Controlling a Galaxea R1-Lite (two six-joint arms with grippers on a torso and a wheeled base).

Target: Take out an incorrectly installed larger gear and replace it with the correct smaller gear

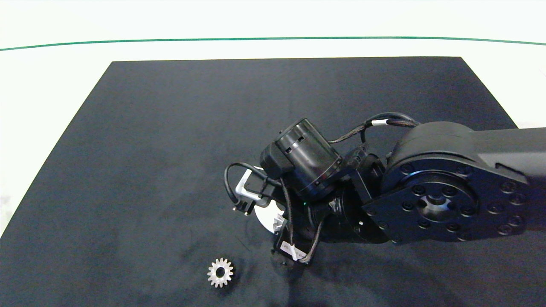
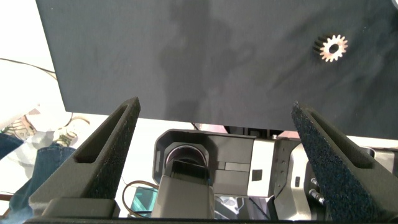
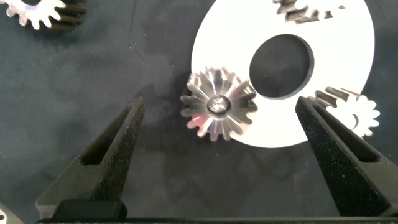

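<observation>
**Right gripper poised open over the gear plate**

Over the black mat (image 1: 170, 149), the right arm reaches in from the right edge of the head view and hides most of a white ring plate (image 3: 348, 74); the right gripper (image 3: 219, 155) hangs above that plate with its 2 fingers spread wide and nothing held between them; the larger gear (image 3: 217, 104), with long pointed teeth, sits at the plate's rim on a central pin, overhanging the mat, and lies between the 2 fingers without touching either; 2 small blunt-toothed gears (image 3: 356, 112) sit elsewhere on the plate, each partly cut off or hidden; the smaller gear (image 1: 220, 272) lies loose on the mat, well apart from the plate, towards the near edge; the left gripper (image 2: 214, 155) is off the mat beside its edge, fingers spread and empty.
</observation>
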